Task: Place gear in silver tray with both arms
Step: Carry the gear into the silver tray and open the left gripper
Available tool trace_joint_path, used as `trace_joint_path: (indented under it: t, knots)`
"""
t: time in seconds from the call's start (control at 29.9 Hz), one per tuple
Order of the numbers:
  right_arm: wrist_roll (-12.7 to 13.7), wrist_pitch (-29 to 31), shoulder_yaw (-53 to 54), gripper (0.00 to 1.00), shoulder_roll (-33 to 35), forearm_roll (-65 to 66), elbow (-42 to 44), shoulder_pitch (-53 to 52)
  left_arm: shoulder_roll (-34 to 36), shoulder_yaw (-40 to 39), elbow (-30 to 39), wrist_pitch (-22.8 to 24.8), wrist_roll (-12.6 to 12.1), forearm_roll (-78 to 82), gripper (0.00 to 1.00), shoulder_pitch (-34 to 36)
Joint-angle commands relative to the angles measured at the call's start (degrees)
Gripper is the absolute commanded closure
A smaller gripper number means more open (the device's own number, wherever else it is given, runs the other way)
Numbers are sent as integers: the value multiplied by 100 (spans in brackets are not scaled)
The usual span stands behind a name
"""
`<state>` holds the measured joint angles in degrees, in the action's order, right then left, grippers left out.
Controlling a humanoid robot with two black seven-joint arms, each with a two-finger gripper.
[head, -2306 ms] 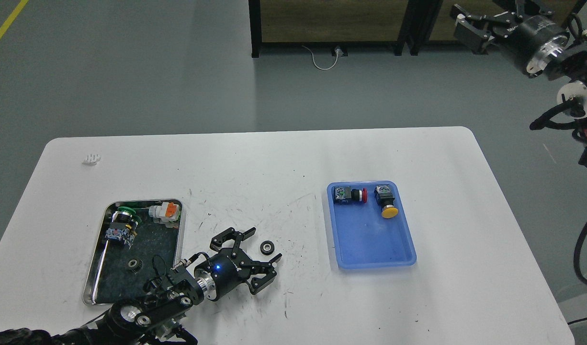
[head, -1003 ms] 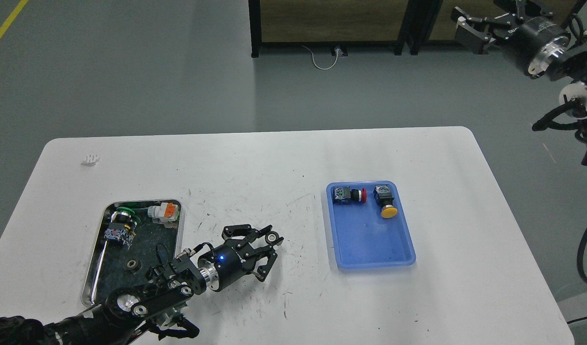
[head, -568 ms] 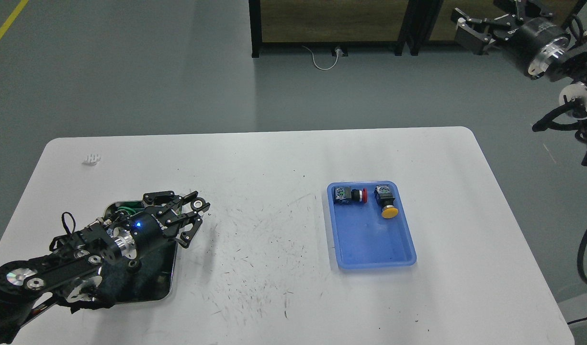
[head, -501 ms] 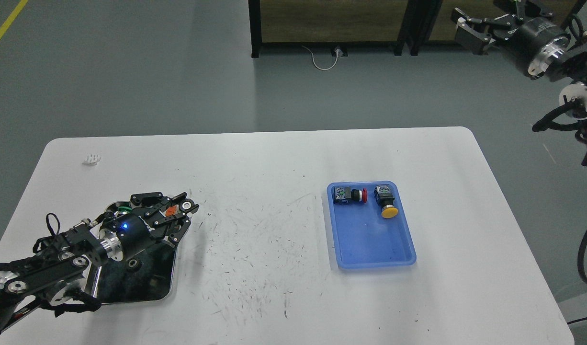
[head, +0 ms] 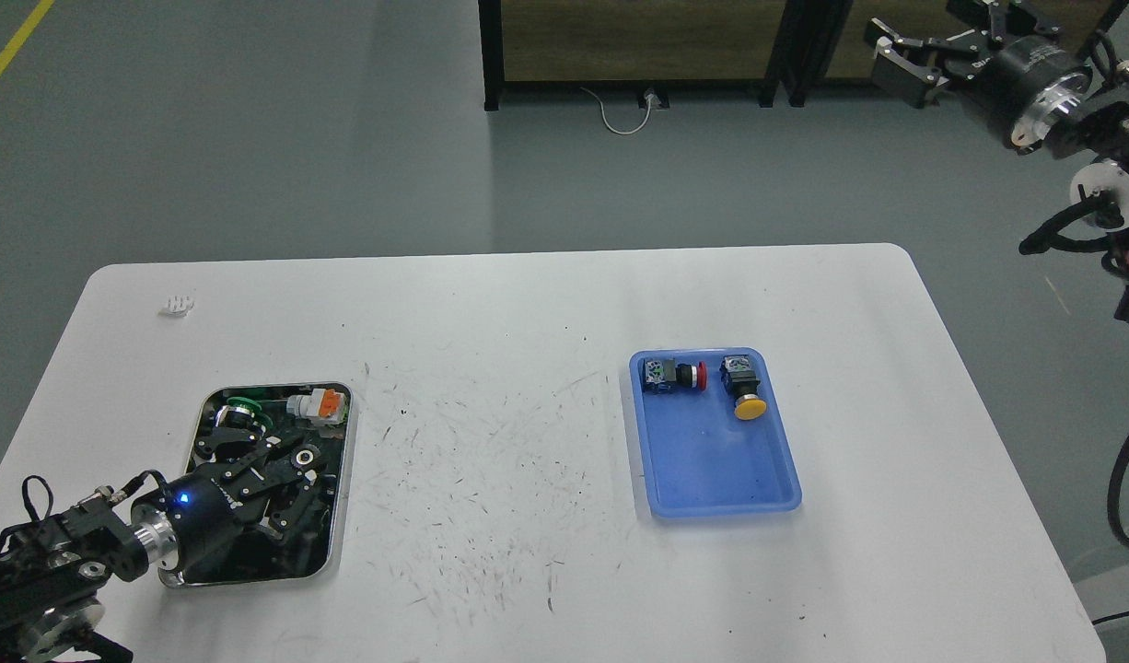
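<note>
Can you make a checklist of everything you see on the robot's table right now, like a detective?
Surface: white table, scuffed with dark marks near the middle.
Job's things: silver tray at front left; gear over it, between the left gripper's fingers.
Clutter: green button part and orange-and-white part in the silver tray; blue tray with a red button and a yellow button; small white piece at far left.
Grippers: left gripper shut on the gear; right gripper raised off the table, open, empty.
Cables: white cord on the floor.
Surroundings: grey floor, dark cabinet.
</note>
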<state>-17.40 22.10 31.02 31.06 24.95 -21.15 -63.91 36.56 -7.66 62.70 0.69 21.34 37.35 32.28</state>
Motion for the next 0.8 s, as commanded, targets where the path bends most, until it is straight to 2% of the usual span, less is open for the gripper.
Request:
trace_joint_path:
  t: [0.0, 0.2, 0.43, 0.77]
  knots:
    - [0, 4, 0, 0, -38, 2, 23, -8, -53, -24, -109, -16, 2, 0, 78, -28]
    - [8, -4, 0, 0, -47, 2, 32, -43, -193, -42, -451, -16, 19, -43, 76, -55]
    - [8, -4, 0, 0, -47, 2, 40, -61, -220, -51, -540, -7, 37, -114, 74, -81]
    - [8, -22, 0, 0, -30, 2, 40, -61, -246, -60, -706, -16, 54, -237, 55, -90]
